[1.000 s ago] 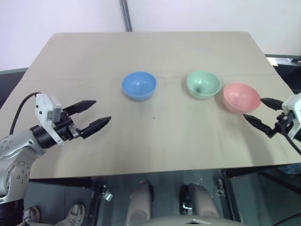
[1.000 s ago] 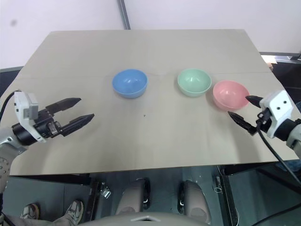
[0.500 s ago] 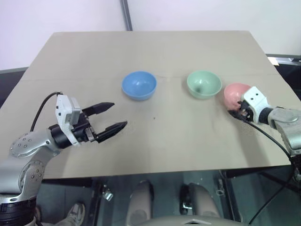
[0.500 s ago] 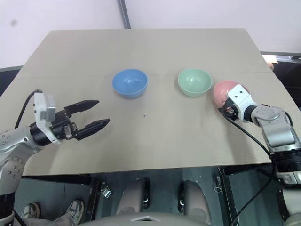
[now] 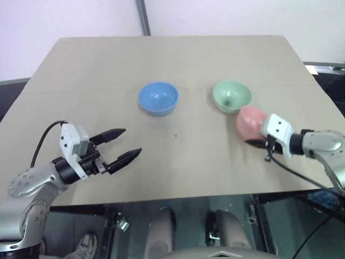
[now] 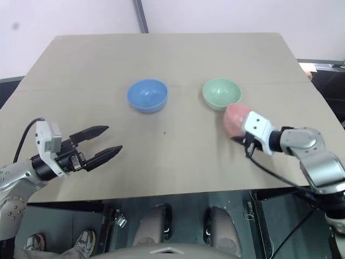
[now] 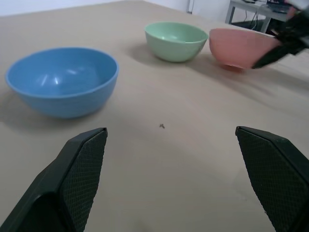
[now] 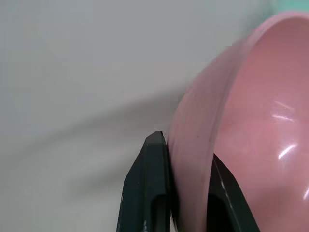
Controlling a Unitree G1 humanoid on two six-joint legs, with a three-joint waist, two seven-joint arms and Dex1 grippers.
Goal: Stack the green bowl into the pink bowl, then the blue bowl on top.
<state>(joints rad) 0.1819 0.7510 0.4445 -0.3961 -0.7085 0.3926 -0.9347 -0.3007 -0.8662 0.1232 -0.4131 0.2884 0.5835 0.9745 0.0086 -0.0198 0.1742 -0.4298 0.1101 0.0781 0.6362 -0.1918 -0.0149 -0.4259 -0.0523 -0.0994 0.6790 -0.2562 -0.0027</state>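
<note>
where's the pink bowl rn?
Head views: pink bowl on the table's right side, tilted, pinched by the right end effector, just in front of the green bowl.

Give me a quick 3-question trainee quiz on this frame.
1. True or false: the right claw is shut on the pink bowl's rim.
2. Which bowl sits nearest the pink bowl? A) blue bowl B) green bowl
3. Fill in: the left claw is ____ and holds nothing.

Key: 1 true; 2 B; 3 open.
</note>
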